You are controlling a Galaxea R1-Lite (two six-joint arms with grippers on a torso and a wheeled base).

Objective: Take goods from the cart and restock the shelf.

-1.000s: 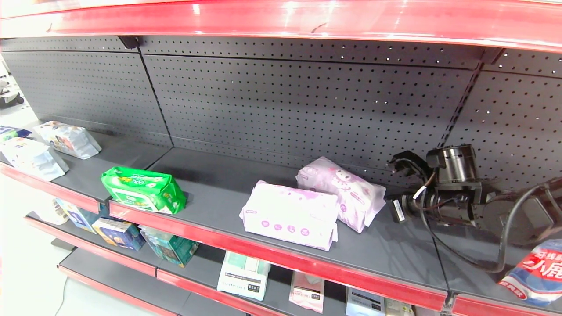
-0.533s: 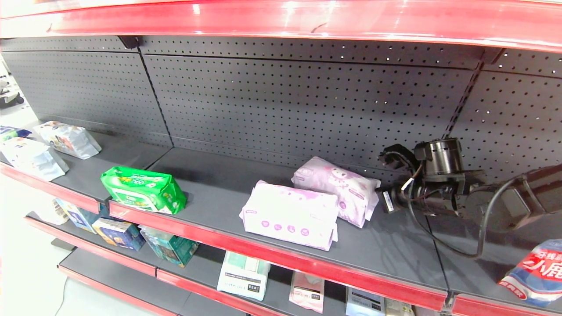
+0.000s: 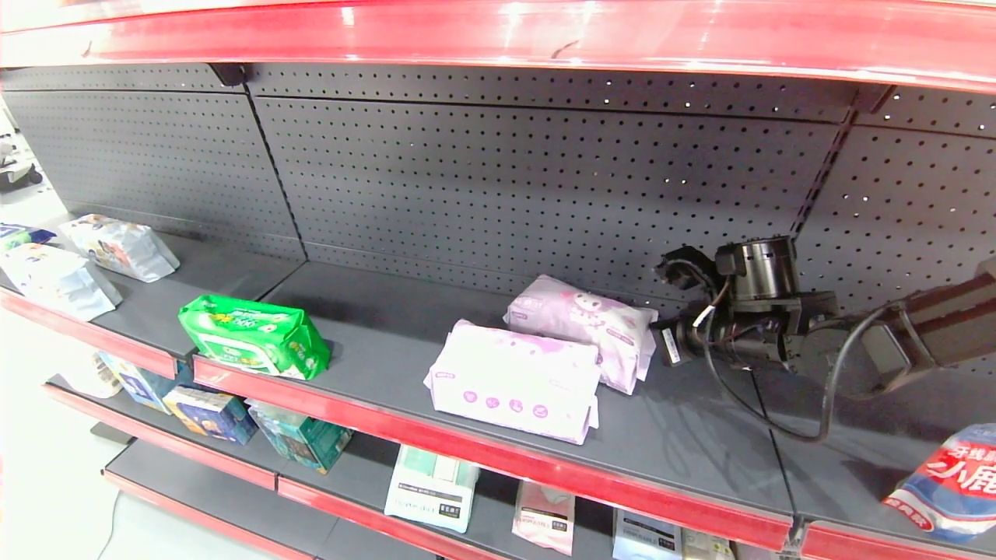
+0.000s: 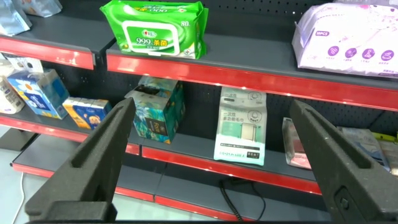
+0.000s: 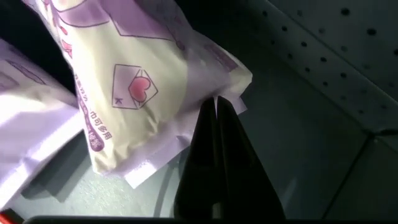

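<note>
A pink pack with a cartoon print (image 3: 576,323) (image 5: 137,81) lies on the grey shelf (image 3: 389,311), behind a larger white-and-purple pack (image 3: 513,381) (image 5: 25,112). My right gripper (image 3: 668,346) (image 5: 216,106) is shut, level with the shelf board, and its tip touches the pink pack's right end seam. My left gripper (image 4: 211,155) is open with nothing between its fingers, and it faces the lower shelves below the green wipes pack (image 4: 155,28) (image 3: 253,334).
Two white pouches (image 3: 58,280) (image 3: 117,245) lie at the shelf's far left, and a blue-and-red bag (image 3: 949,482) at its right front. Boxes and packs (image 4: 239,127) fill the lower shelf. A red rail (image 3: 498,459) edges the shelf; bare board lies between the green and pink packs.
My right gripper has slid left along the shelf. The pink cartoon pack moved left with it and now sits closer behind the white-and-purple pack.
</note>
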